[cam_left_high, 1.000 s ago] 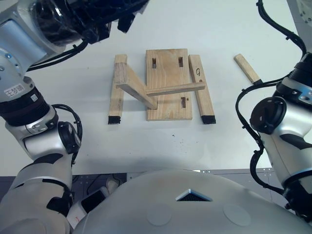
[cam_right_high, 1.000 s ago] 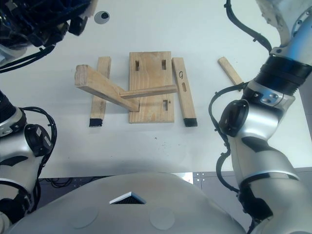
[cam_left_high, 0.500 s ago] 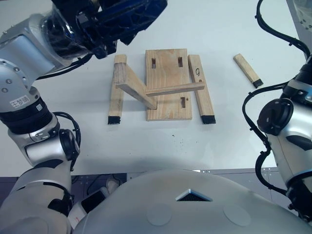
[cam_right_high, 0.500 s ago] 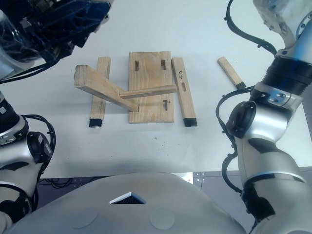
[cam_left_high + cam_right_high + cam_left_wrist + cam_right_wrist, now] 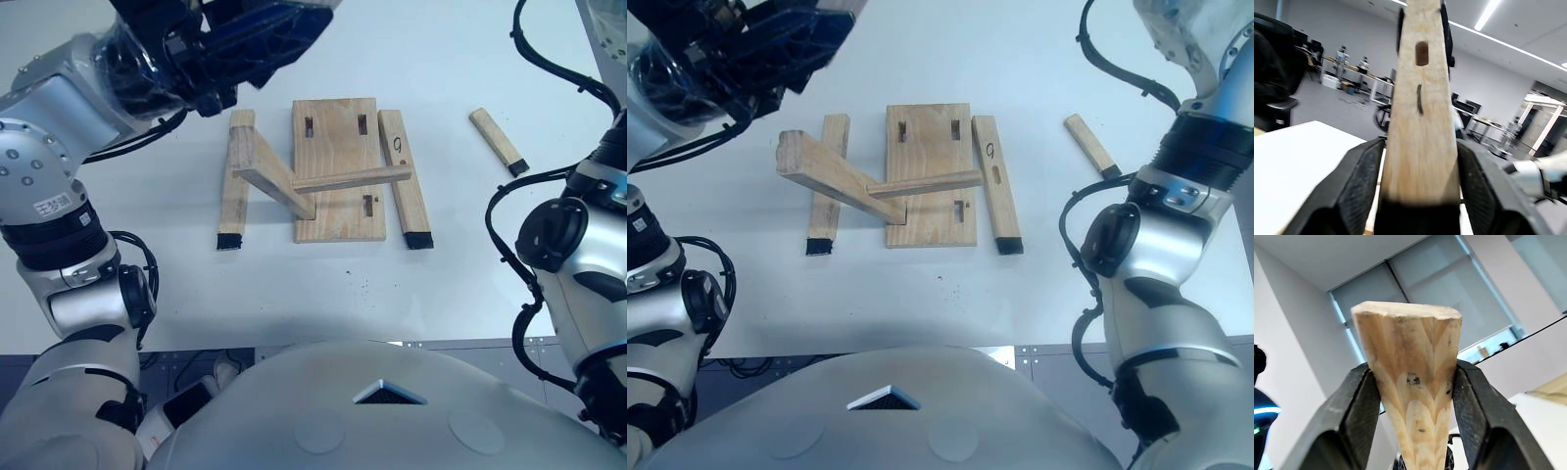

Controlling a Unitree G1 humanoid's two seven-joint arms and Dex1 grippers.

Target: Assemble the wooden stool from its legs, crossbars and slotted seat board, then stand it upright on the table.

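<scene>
The left gripper (image 5: 1420, 183) pinches one pale slotted wooden leg (image 5: 1420, 107); the right gripper (image 5: 1413, 421) pinches the other end of the same leg. On the white table (image 5: 470, 264) lies one rectangular slotted seat board (image 5: 338, 127). A flat black-tipped left leg (image 5: 233, 201) and a flat black-tipped right leg (image 5: 407, 201) flank it. One leg (image 5: 269, 178) stands up in a seat board slot with one thin crossbar (image 5: 358, 179) fixed to that leg, and one short black-tipped stick (image 5: 498, 140) lies apart.

Seat board (image 5: 338, 142) between left leg (image 5: 231, 201) and right leg (image 5: 411, 211), short piece (image 5: 498, 141) farther right
</scene>
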